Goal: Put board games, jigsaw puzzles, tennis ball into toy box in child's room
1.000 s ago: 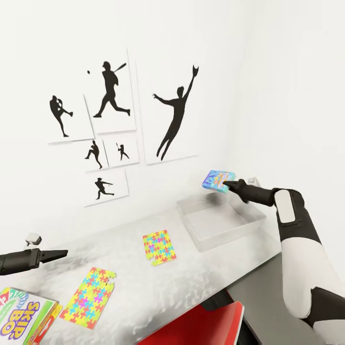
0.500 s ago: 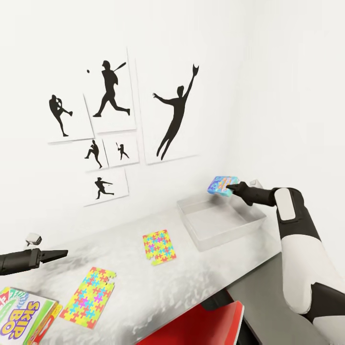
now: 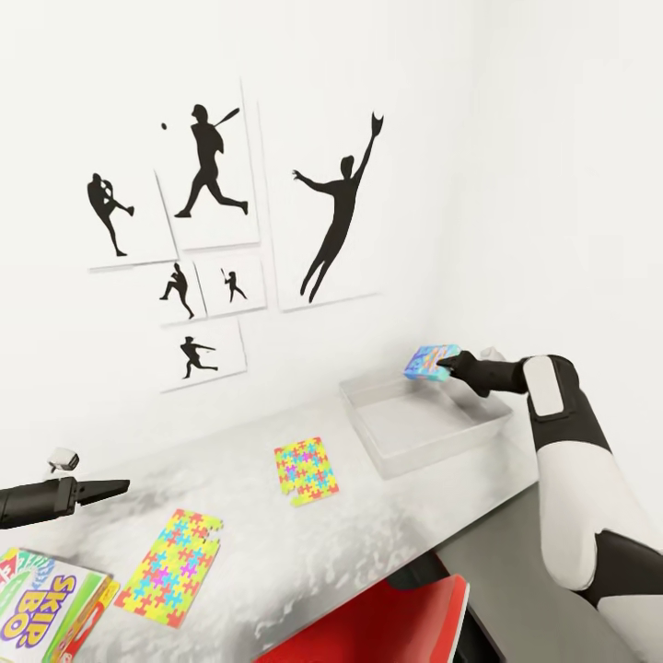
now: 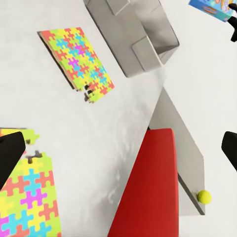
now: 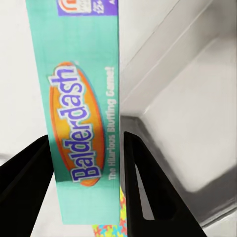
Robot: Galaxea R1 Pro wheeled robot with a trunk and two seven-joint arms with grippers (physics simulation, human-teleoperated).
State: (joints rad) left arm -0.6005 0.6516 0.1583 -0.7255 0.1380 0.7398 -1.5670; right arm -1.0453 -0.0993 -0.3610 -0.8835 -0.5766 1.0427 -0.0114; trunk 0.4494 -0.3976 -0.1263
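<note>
**Balderdash box held over the toy box; the other toys in view not yet stowed**

Right gripper [image 3: 449,366]: at the right of the head view, pinching the Balderdash board game [image 3: 430,361]. The right wrist view shows both fingers [image 5: 143,182] pressed against the long faces of the box. The game hangs tilted in the air above the far right corner of the toy box [image 3: 405,456], not touching it.

Left gripper [image 3: 110,487]: at the lower left of the head view, holding nothing. The head view shows its fingers close together, while the left wrist view shows the two dark fingertips at opposite frame edges; whether it is spread or pressed together cannot be told.

Toy box: a clear, shallow bin on the white table [image 3: 368,543], right of centre. Its interior appears empty, so no toy is judged stowed so far.

Items outside the bin:
- Small jigsaw puzzle [image 3: 306,471], flat on the table, just left of the bin.
- Large jigsaw puzzle [image 3: 172,568], flat on the table, lower left.
- Skip-Bo board game [image 3: 41,608], in the lower left corner.
- Tennis ball [image 4: 204,197], in the lower right of the left wrist view; its support cannot be determined.

A red chair [image 3: 387,626] stands at the table's near edge.

Status: early stage. The first game is positioned for release; a third board game remains to be located.
</note>
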